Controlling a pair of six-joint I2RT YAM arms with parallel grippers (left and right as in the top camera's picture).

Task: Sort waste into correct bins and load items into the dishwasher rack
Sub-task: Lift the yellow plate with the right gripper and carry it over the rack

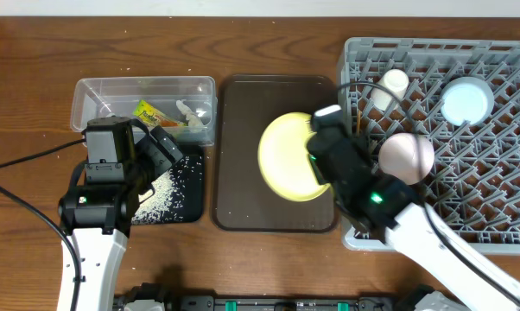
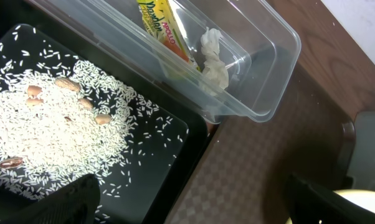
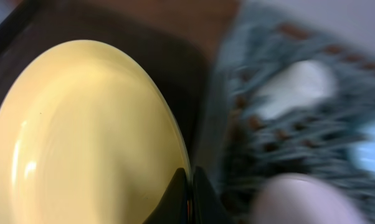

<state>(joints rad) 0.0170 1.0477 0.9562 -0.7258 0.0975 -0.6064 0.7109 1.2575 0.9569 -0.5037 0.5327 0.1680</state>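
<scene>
Overhead: right jaws pinch the right rim of the yellow plate over the brown tray. The pink bowl, blue bowl and white cup sit in the grey rack.

Left wrist: left jaws spread wide and empty above the rice on the black tray. The wrapper and tissue lie in the clear tub.

Right wrist: right jaws closed on the plate's edge.

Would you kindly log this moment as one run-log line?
right gripper: shut on yellow plate rim | left gripper: open above black tray | rack: white cup, pink bowl, light blue bowl
</scene>
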